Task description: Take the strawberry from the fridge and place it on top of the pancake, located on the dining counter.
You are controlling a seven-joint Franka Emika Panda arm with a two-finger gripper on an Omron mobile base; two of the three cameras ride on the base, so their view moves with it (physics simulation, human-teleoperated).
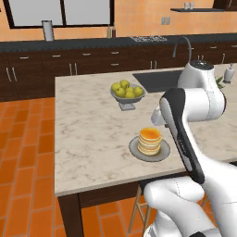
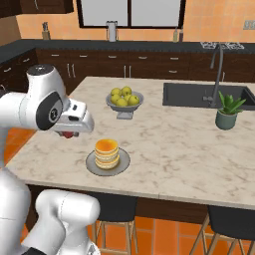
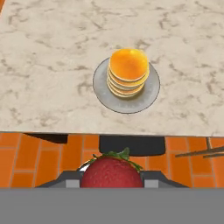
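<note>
Marble dining counter (image 1: 92, 139), pancake (image 3: 127, 72), hand view: gripper (image 3: 112, 178) clasping strawberry (image 3: 112, 173)

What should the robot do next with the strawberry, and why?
Probably carry it forward over the counter edge. The tool holds the strawberry short of the dining counter, above the orange floor, and the pancake sits ahead on its plate.

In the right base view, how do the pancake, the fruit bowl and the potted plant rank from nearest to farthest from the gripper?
1. The pancake, just right of the gripper.
2. The fruit bowl, farther back, mid-counter.
3. The potted plant, far right by the sink.
</note>
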